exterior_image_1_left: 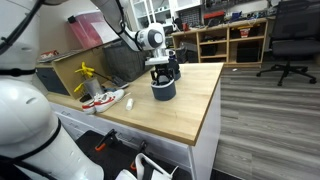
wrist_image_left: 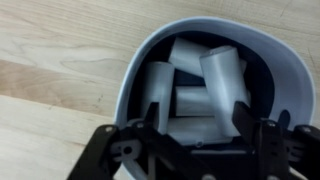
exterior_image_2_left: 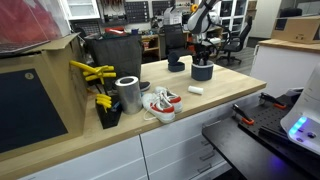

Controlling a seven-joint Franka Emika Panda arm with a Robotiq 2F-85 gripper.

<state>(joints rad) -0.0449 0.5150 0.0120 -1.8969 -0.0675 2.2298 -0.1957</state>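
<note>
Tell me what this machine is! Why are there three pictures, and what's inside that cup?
It is a robot arm with a two-finger claw, called a gripper, at its end. Two pictures come from cameras standing in the room, looking at the wooden table from different spots. The third comes from a camera on the robot's wrist, looking down past the claw into a dark cup. White tube-like pieces lie inside it. The claw's fingers stand apart just over the cup; I cannot see them holding anything. Also there: white and red shoes, a silver can, yellow tools and a small white piece.
</note>
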